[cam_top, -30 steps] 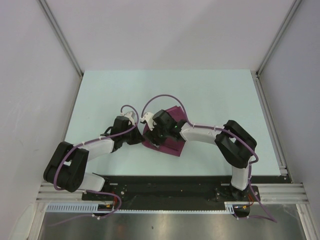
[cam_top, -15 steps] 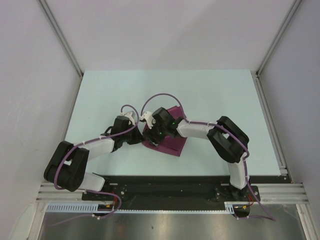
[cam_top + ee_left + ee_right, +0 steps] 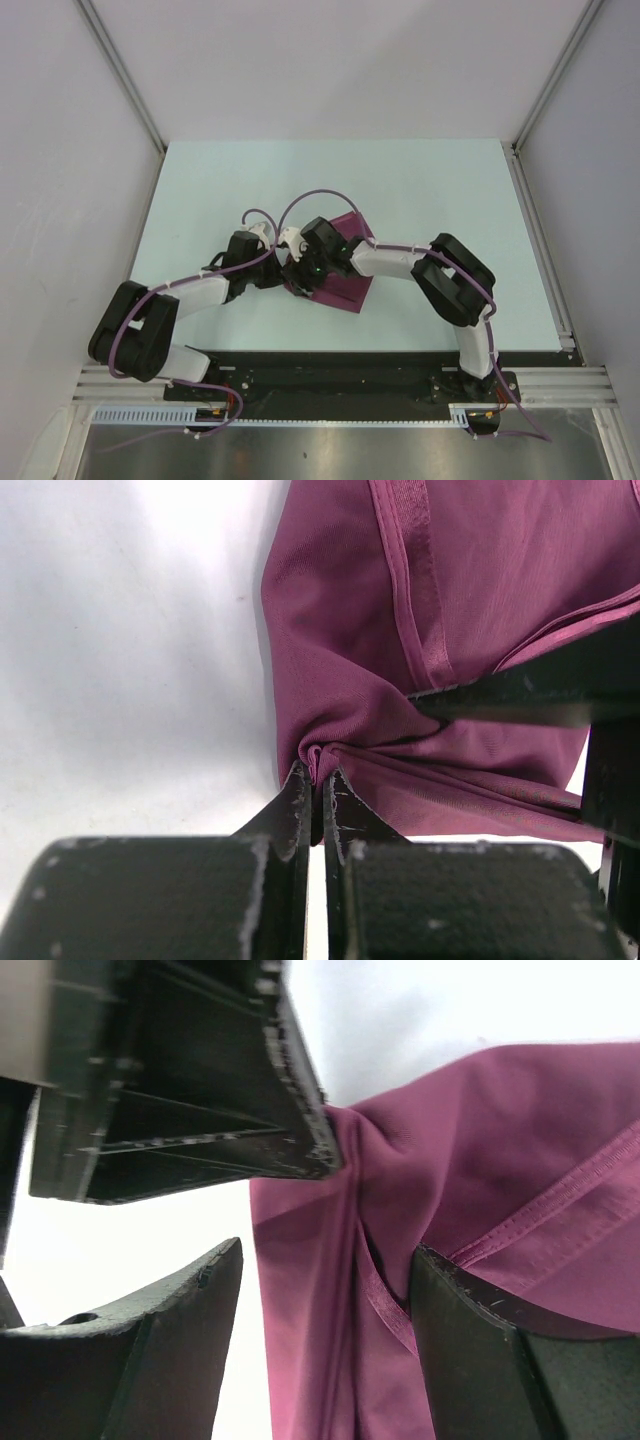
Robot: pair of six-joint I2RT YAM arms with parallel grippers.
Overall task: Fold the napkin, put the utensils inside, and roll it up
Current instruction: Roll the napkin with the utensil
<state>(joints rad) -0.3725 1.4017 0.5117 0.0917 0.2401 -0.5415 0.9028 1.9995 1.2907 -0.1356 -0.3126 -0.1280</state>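
Observation:
The magenta napkin point(image 3: 348, 287) lies folded on the pale table point(image 3: 420, 190), between the two wrists. My left gripper point(image 3: 317, 770) is shut on a pinched fold at the cloth's left edge, and creases run out from the pinch. My right gripper point(image 3: 328, 1252) stands open right next to it, straddling a strip of the napkin point(image 3: 500, 1140) near its hem without pressing it. One right finger point(image 3: 540, 695) rests on the cloth in the left wrist view. The left gripper's body point(image 3: 200, 1090) fills the upper left of the right wrist view. The utensils are hidden or out of view.
Both arms point(image 3: 200, 290) point(image 3: 455, 280) bend in toward the table's middle, with purple cables point(image 3: 320, 198) looping above the wrists. White walls and metal rails point(image 3: 540, 240) border the table, and a black base rail point(image 3: 330, 375) runs along its near edge.
The right arm has shifted a little leftward, bringing its open gripper closer to the left gripper at the cloth's left edge. The left arm has held still with its pinch.

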